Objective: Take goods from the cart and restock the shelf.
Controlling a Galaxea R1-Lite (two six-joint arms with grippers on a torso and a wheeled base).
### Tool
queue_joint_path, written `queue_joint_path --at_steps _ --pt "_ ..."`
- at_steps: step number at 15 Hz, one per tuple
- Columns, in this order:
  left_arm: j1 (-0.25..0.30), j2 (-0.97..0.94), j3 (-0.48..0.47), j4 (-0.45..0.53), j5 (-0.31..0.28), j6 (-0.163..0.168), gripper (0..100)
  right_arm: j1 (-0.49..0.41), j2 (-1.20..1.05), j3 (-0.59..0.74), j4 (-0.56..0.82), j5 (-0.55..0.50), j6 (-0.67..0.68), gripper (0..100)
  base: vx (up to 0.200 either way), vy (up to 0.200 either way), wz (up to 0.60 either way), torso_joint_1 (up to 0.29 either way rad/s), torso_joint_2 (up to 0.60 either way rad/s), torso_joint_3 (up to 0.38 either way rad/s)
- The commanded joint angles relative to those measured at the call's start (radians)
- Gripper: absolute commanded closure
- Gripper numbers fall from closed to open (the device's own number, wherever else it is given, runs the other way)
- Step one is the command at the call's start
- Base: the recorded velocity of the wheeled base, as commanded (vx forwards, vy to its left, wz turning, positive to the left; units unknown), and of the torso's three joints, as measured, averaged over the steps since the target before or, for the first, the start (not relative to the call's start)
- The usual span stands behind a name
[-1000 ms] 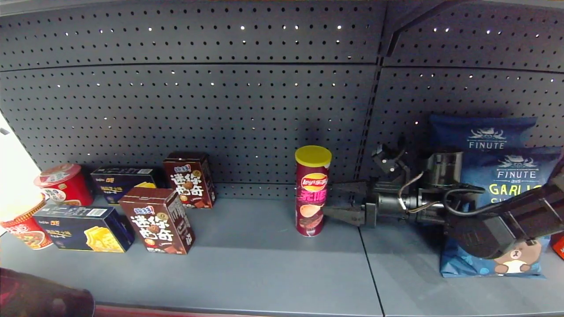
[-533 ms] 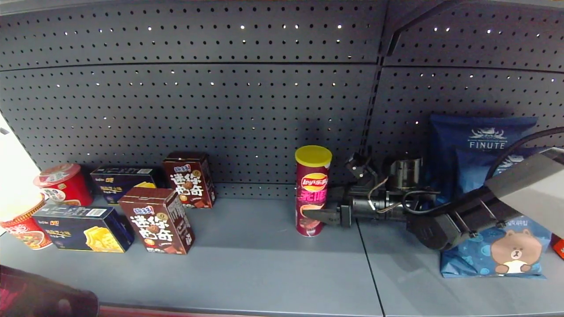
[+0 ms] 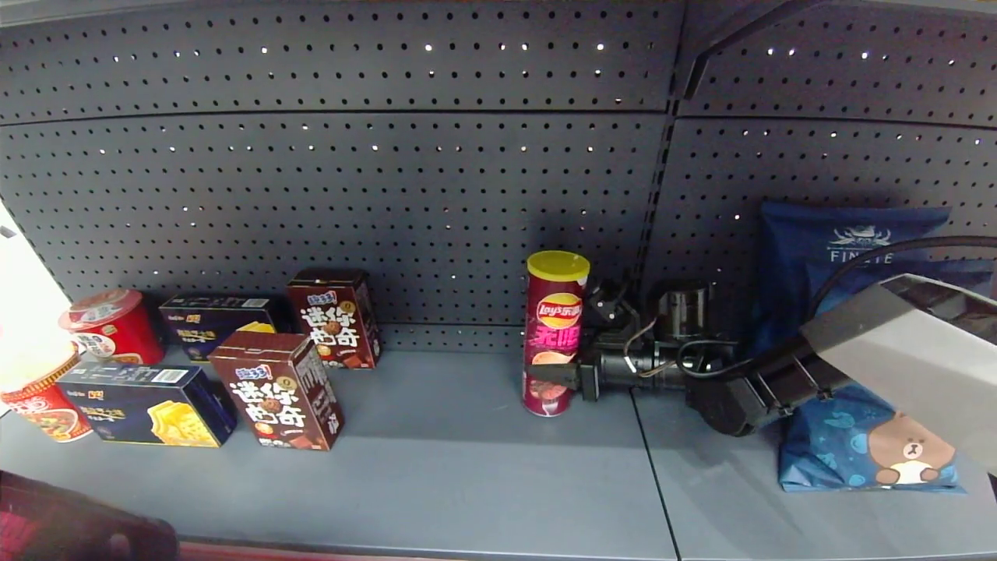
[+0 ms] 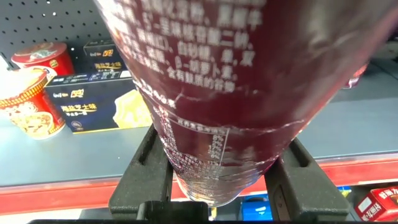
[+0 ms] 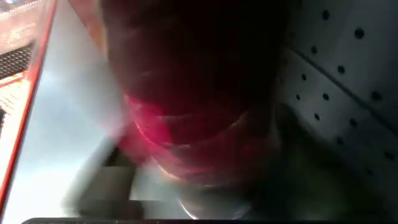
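Observation:
A dark red chips can with a yellow lid (image 3: 554, 327) stands on the grey shelf (image 3: 452, 475), near the pegboard back. My right gripper (image 3: 544, 360) comes in from the right and straddles its lower half, open. The near finger (image 3: 565, 375) crosses the can's front and the far one is hidden behind it. In the right wrist view the can (image 5: 186, 93) sits deep between the jaws. My left gripper (image 4: 217, 183) is shut on a second dark red can (image 4: 236, 74), low in front of the shelf. That can shows in the head view's bottom left corner (image 3: 70, 530).
On the shelf's left stand two brown biscuit boxes (image 3: 276, 389), two dark blue boxes (image 3: 148, 393) and red cup noodles (image 3: 113, 326). Blue snack bags (image 3: 849, 241) lean at the right behind my right arm. Bare shelf lies between the boxes and the standing can.
My right gripper has moved left until its fingers straddle the standing can. The can has shifted slightly back and tilted a little. The left arm has barely moved.

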Motion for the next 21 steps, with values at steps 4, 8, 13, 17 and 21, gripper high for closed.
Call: queue_joint_path --at_steps 4,8,13,17,21 --pt "-0.001 0.002 0.025 -0.002 -0.001 -0.002 100 0.025 -0.13 0.093 0.009 -0.091 0.001 100 0.0 0.0 0.0 0.0 0.0 0.0" --pt "-0.001 -0.012 0.054 -0.002 -0.003 -0.002 100 0.094 -0.342 0.314 -0.022 -0.179 0.004 100 0.0 0.0 0.0 0.0 0.0 0.0" --pt "-0.001 -0.017 0.026 -0.002 0.0 -0.002 100 0.164 -0.469 0.662 -0.275 -0.26 0.004 100 0.0 0.0 0.0 0.0 0.0 0.0" --pt "0.002 -0.017 0.022 -0.002 0.005 -0.002 100 0.163 -0.441 0.84 -0.455 -0.26 0.009 100 0.0 0.0 0.0 0.0 0.0 0.0" --pt "0.003 -0.017 0.023 -0.002 0.006 -0.002 100 0.163 -0.408 0.889 -0.521 -0.26 0.009 100 0.0 0.0 0.0 0.0 0.0 0.0"
